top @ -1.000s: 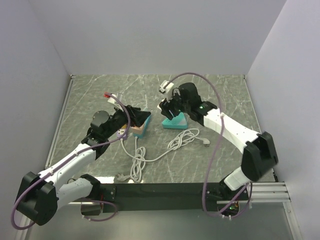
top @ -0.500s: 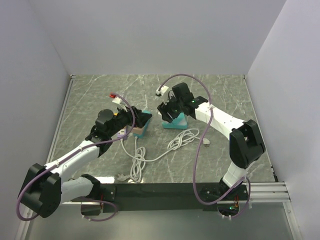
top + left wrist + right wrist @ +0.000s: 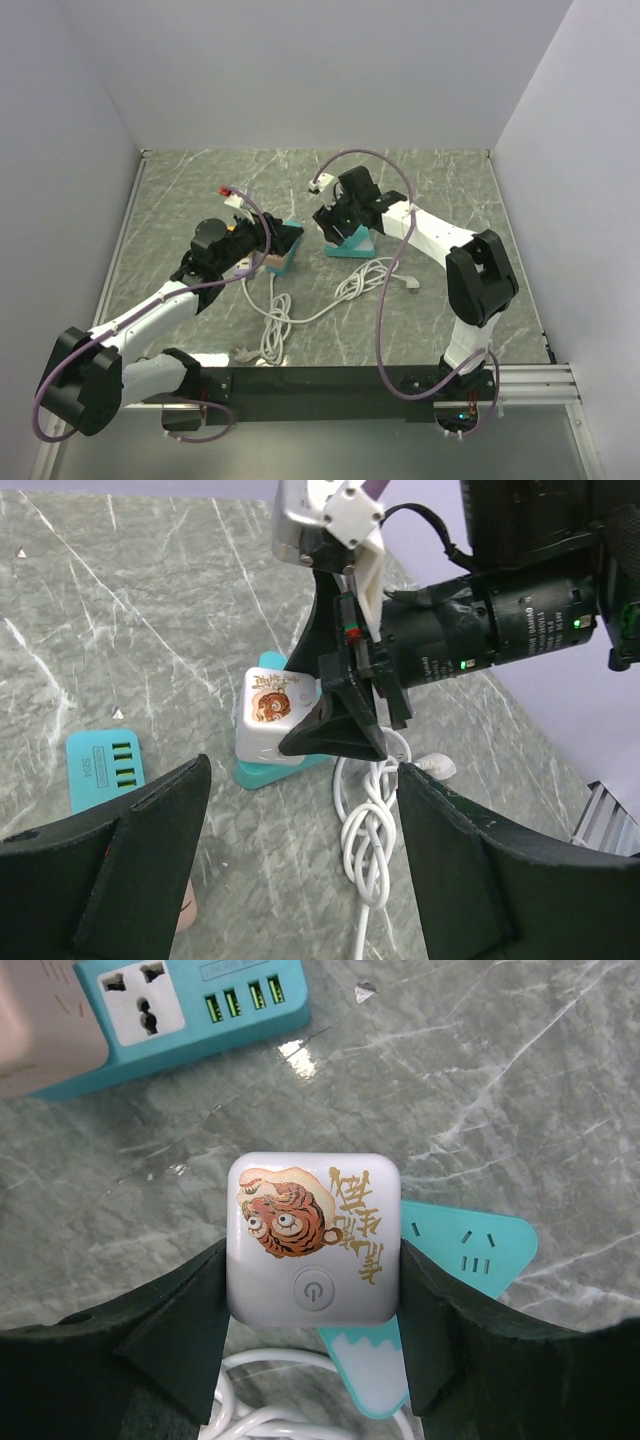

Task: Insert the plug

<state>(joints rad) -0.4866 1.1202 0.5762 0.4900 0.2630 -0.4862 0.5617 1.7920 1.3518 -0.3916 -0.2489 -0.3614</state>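
The plug (image 3: 313, 1238) is a white cube with a tiger picture and a power button. My right gripper (image 3: 313, 1295) is shut on its two sides. It sits directly over one end of a teal power strip (image 3: 470, 1250) with several sockets; its pins are hidden. From the left wrist the plug (image 3: 277, 717) seems to touch that strip (image 3: 262, 775). From above, the right gripper (image 3: 335, 222) stands over the teal strip (image 3: 354, 246). My left gripper (image 3: 300, 880) is open with only table and cord between its fingers.
A second teal strip (image 3: 190, 1005) with green USB ports and a pink end (image 3: 40, 1045) lies left of the plug, under my left gripper (image 3: 280, 242). A knotted white cord (image 3: 330, 300) trails toward the near edge, ending in a flat plug (image 3: 411, 285).
The right arm's elbow has swung left while its gripper stayed over the teal strip with the plug. The left gripper stayed almost still beside the pink-ended strip.
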